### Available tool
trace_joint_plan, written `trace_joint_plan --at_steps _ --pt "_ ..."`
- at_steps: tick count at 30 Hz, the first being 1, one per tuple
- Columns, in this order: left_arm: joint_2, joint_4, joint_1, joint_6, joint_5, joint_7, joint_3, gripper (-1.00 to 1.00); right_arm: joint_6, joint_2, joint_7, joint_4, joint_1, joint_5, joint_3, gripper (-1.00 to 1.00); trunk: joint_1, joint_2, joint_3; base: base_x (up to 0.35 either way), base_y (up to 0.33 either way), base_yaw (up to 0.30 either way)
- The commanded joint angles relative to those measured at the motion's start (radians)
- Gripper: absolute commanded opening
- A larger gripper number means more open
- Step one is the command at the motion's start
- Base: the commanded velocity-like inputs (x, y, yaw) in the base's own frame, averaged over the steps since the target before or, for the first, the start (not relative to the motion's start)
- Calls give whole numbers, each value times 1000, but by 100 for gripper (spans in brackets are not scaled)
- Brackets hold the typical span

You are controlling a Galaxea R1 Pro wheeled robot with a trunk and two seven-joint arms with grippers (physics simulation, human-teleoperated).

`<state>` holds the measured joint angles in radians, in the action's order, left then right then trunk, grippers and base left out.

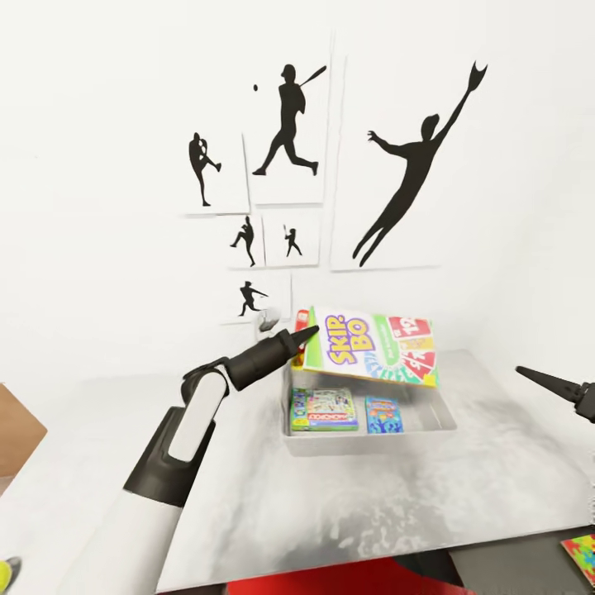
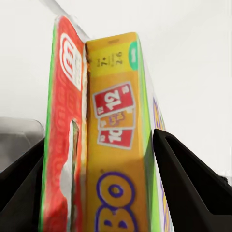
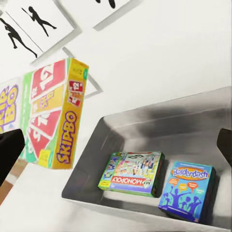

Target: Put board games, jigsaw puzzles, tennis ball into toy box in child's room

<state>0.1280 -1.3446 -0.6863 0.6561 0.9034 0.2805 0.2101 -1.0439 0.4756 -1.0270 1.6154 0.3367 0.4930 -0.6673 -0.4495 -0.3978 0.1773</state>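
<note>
Two games, Monopoly (image 3: 131,173) and Balderdash (image 3: 188,188), lay in toy box (image 1: 438,421); left gripper (image 1: 304,337) jaws clamped Skip-Bo box (image 1: 372,347) above it; right gripper (image 1: 545,382) jaws' state unclear.

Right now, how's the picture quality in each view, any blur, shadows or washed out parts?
Head view: even, flat light, the white wall nearly washed out; a soft shadow lies inside the toy box under the Skip-Bo box. Left wrist view: the Skip-Bo box is so close its print looks soft, held between the dark fingers. Right wrist view: sharp; Monopoly and Balderdash read clearly, with dark shading on the box's far wall.
</note>
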Motion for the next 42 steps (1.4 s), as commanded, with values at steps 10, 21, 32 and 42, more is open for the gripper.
trace_joint_plan --at_steps 10,21,32,42 --pt "-8 131 -85 3 56 -50 -112 -100 -3 -2 -4 0 1 -4 5 100 -1 -2 1 0 0 -47" --pt "-21 140 -82 9 118 -46 -179 -100 -3 -2 -3 -1 2 -5 8 100 -1 -2 1 0 0 -3" --pt "-22 147 -82 13 120 -51 -181 -100 -3 -2 -2 -1 2 -5 9 100 -1 -2 1 0 0 0" --pt "-20 172 -84 14 118 -57 -181 -100 -3 -1 -4 -1 2 -4 3 100 -1 -2 3 0 0 0"
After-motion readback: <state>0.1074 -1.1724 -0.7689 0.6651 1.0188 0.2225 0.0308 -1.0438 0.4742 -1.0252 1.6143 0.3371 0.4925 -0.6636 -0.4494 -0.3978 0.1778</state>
